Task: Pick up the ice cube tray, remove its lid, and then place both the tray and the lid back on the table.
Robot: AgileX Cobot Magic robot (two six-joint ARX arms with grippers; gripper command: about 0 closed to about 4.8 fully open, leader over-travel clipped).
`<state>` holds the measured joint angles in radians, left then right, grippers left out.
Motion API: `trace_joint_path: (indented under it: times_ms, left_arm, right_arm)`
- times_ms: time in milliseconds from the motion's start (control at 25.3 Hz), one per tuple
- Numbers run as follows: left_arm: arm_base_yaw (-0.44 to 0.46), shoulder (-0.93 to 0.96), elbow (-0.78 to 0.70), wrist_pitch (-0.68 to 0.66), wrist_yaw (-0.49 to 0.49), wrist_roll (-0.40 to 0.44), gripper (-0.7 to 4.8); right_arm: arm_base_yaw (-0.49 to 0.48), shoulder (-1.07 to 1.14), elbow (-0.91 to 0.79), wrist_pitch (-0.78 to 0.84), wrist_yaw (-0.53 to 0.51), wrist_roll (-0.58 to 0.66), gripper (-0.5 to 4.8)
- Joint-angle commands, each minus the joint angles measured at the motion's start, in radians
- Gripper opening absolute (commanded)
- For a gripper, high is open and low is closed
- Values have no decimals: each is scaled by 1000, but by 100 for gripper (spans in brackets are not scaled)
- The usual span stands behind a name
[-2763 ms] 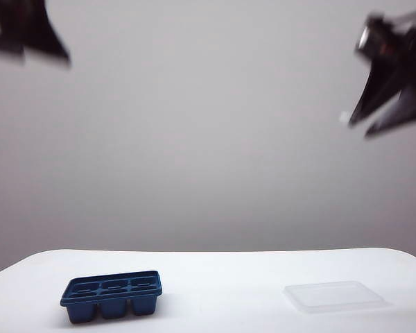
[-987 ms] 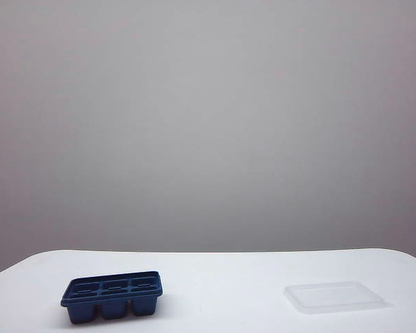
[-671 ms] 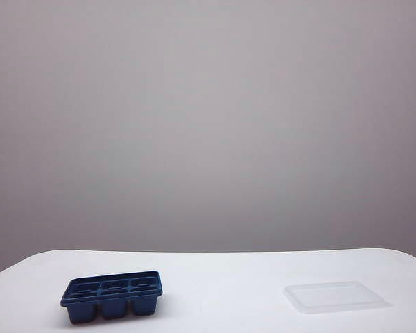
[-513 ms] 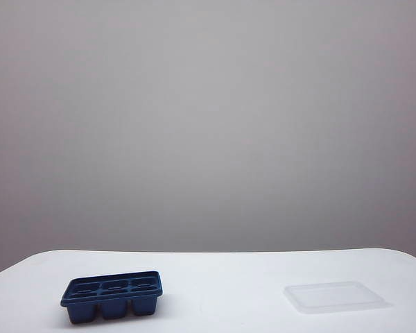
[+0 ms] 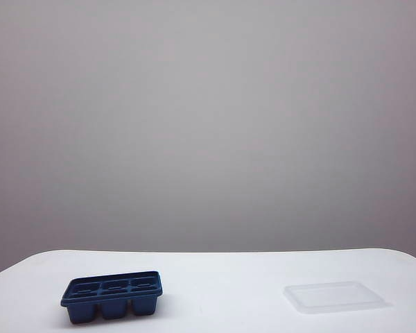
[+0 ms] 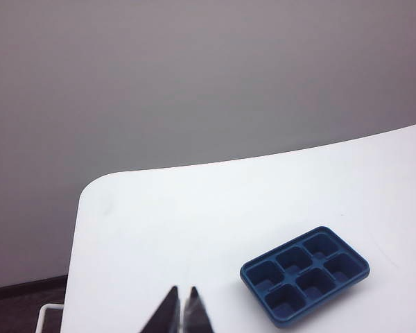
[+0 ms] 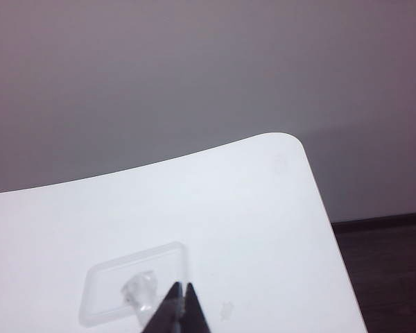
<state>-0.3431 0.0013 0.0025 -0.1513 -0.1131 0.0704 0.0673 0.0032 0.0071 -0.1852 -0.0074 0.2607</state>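
In the exterior view we see the white table [image 5: 222,277] filling the lower part of the frame, with a plain grey wall [image 5: 208,125] behind it. The ice cube tray [image 5: 111,296] sits at the lower left, uncovered, its six compartments open upward. The lid [image 5: 335,296] lies flat on the table at the lower right, well apart from the tray, with only bare tabletop between them. Neither arm shows in this view, and nothing stands in the way of either thing.

In the left wrist view we find the left gripper [image 6: 179,300] at the bottom edge of the frame, its dark fingers [image 6: 168,312] clenched together on nothing. It hangs over bare table, clear of the tray [image 6: 305,272], which lies toward the lower right of that frame. A rounded table corner and a strip of dark floor [image 6: 21,291] show at the lower left.

In the right wrist view the right gripper [image 7: 179,295] is likewise at the bottom edge, its fingers [image 7: 192,309] pressed together and empty. Their tips overlap the near edge of the lid [image 7: 134,282] in the picture; they are well above it and do not touch it. Dark floor [image 7: 388,277] shows past the table's rounded corner at the right.
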Motion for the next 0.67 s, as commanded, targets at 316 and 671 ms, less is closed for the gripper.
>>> trace_joint_path:
  times_ms: [316, 671]
  left_arm:
    - [1, 0, 4, -20, -18, 1, 22]
    - [1, 0, 4, -20, -18, 1, 22]
  right_arm:
    - [0, 0, -6, 3, 5, -3, -4]
    - [0, 0, -6, 3, 5, -3, -4]
